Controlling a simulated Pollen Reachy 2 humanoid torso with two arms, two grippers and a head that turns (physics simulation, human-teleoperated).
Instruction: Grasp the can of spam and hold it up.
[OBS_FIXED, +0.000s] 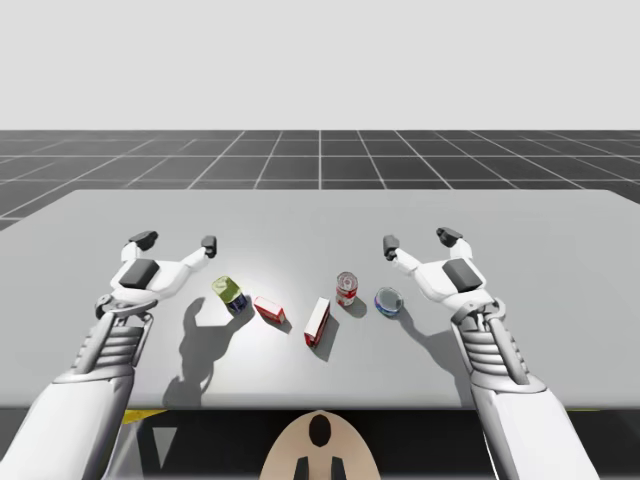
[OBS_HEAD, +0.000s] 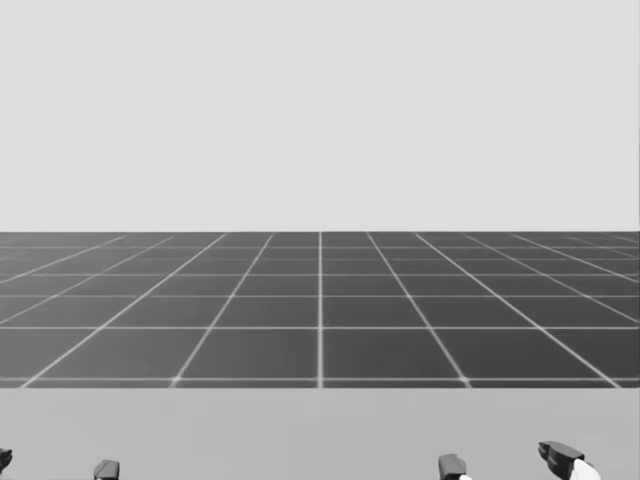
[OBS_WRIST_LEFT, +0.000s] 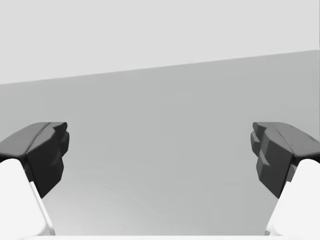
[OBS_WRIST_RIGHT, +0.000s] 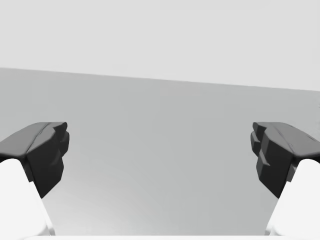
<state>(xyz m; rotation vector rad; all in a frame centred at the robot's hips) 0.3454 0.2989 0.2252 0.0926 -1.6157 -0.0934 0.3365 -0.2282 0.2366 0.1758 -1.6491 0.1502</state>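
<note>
Left gripper (OBS_FIXED: 177, 242): jaws wide open, holding nothing, with bare table (OBS_FIXED: 520, 215) between the fingers. Right gripper (OBS_FIXED: 419, 240): likewise wide open and empty. Blue-green can (OBS_FIXED: 232, 293) stands on the table outside both jaws, back from the left gripper's inner fingertip towards my torso, near it but not touching. Well apart from the right gripper, with a red box (OBS_FIXED: 317, 321) and a red can (OBS_FIXED: 346, 288) between

The squat blue can with a yellow-green face (OBS_FIXED: 231, 293) is resting on the table (OBS_FIXED: 300, 215), left of centre and toward the near edge, leaning with its pale face pointing up and far-left.
</note>
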